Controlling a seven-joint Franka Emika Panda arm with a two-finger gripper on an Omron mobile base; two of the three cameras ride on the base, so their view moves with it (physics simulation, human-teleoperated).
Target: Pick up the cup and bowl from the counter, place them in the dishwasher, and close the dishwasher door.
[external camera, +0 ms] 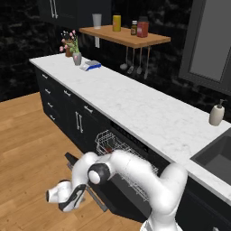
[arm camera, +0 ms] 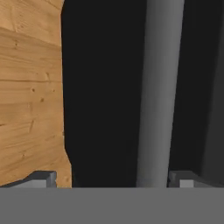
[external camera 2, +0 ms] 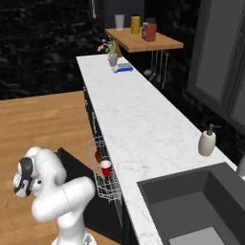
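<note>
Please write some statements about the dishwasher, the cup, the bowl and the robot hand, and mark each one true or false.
1. The red cup stands on the counter. False: it sits in the wire rack of the dishwasher.
2. The bowl lies in the rack beside the cup. True.
3. The dishwasher door is closed. False: it hangs open, with the rack pulled out.
4. The gripper is low, near the edge of the open door. True.
5. The jaws hold the cup. False: they stand open and empty, on either side of the door's grey handle bar.
</note>
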